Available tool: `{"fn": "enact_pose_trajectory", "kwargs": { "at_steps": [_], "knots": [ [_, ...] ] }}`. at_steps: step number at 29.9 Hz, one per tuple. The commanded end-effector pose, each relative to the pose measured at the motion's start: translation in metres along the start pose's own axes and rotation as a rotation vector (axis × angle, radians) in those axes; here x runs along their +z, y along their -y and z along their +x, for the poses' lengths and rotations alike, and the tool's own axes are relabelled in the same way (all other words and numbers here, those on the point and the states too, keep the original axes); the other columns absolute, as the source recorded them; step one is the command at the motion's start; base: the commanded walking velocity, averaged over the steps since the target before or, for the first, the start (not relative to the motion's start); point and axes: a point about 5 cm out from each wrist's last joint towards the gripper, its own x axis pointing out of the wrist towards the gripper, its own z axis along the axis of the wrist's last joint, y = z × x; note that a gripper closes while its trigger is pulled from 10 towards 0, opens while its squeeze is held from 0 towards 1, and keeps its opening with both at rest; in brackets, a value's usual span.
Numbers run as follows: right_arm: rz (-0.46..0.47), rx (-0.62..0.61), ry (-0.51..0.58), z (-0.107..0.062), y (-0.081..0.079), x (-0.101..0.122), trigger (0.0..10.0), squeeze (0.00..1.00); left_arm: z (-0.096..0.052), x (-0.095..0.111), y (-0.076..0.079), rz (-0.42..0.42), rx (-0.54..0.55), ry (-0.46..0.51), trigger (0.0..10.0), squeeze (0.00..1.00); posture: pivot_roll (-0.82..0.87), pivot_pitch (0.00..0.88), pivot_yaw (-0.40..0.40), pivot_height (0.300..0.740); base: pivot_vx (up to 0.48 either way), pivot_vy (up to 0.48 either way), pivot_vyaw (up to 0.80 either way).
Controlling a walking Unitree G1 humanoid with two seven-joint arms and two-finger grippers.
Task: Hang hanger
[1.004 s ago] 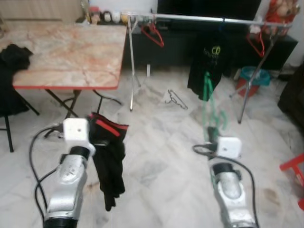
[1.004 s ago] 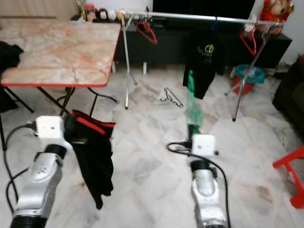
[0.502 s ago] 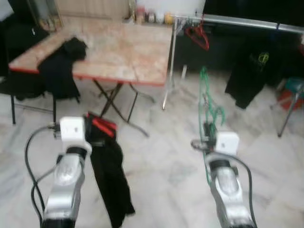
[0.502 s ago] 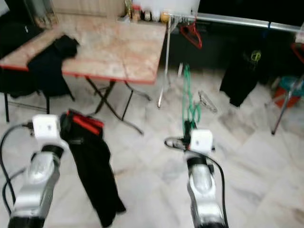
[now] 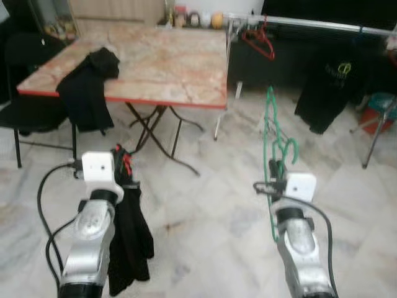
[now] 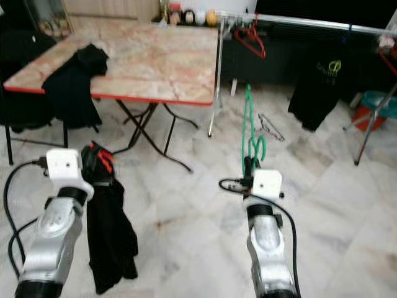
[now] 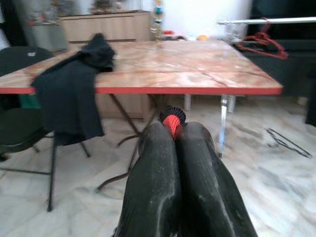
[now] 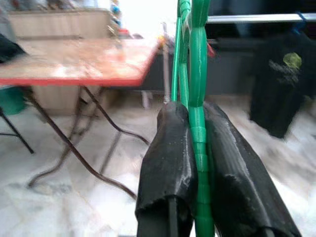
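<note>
My right gripper [image 5: 273, 169] is shut on a green plastic hanger [image 5: 271, 127] that stands upright above it, hook curling near the fingers; the right wrist view has the hanger [image 8: 198, 89] pinched between both fingers [image 8: 165, 148]. My left gripper [image 5: 123, 169] is shut on a black garment with red trim [image 5: 129, 239] that hangs limp toward the floor. In the left wrist view the red trim [image 7: 171, 120] pokes out between the fingertips. A metal clothes rail [image 5: 310, 25] runs across the far right, well beyond both grippers.
A red hanger [image 5: 257, 42] and a black T-shirt [image 5: 329, 87] hang on the rail. A marble-top folding table [image 5: 161, 62] with a black garment [image 5: 90, 77] draped over its edge stands ahead left. A dark chair [image 5: 25, 105] is at far left, a wire hanger [image 6: 270, 126] lies on the floor.
The whole view has swung left and back, so the table now sits ahead and the rail lies further right. The black garment has swung in under the left arm. Both grippers keep their hold.
</note>
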Motion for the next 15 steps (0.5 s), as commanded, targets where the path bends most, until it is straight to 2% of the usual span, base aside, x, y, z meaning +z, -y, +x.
{"fn": "enact_pose_trajectory", "kwargs": {
  "at_steps": [1, 4, 8, 10, 11, 12, 15],
  "knots": [
    [0.014, -0.020, 0.001, 0.003, 0.002, 0.002, 10.0, 0.00, 0.002, 0.006, -0.001, 0.017, 0.000, 0.022, 10.0, 0.00, 0.04, 0.000, -0.037, 0.736, 0.000, 0.247, 0.00],
    [0.018, -0.027, -0.010, 0.004, 0.002, 0.001, 10.0, 0.00, 0.002, 0.006, -0.002, 0.014, 0.002, 0.022, 10.0, 0.00, 0.04, 0.000, -0.040, 0.736, 0.000, 0.250, 0.00],
    [0.023, -0.033, -0.043, 0.004, 0.003, -0.006, 10.0, 0.00, 0.001, 0.005, -0.001, 0.013, 0.003, 0.022, 10.0, 0.00, 0.04, 0.000, -0.042, 0.736, 0.000, 0.257, -0.78],
    [0.019, -0.043, -0.053, 0.003, 0.006, -0.009, 10.0, 0.00, 0.001, 0.005, -0.001, 0.012, 0.002, 0.023, 10.0, 0.00, 0.04, 0.000, -0.043, 0.736, 0.000, 0.259, 0.00],
    [0.020, -0.062, -0.075, 0.003, 0.010, -0.013, 10.0, 0.00, 0.001, 0.005, -0.001, 0.013, 0.002, 0.023, 10.0, 0.00, 0.04, 0.000, -0.043, 0.736, 0.000, 0.259, 0.00],
    [-0.029, -0.094, -0.157, 0.000, 0.020, -0.027, 10.0, 0.00, 0.001, 0.005, 0.000, 0.012, 0.000, 0.024, 10.0, 0.00, 0.05, 0.000, -0.045, 0.736, 0.000, 0.262, 0.00],
    [-0.050, -0.114, -0.208, -0.002, 0.028, -0.035, 10.0, 0.00, 0.001, 0.005, 0.000, 0.012, 0.000, 0.025, 10.0, 0.00, 0.05, 0.000, -0.046, 0.736, 0.000, 0.261, 0.00]
  ]
}}
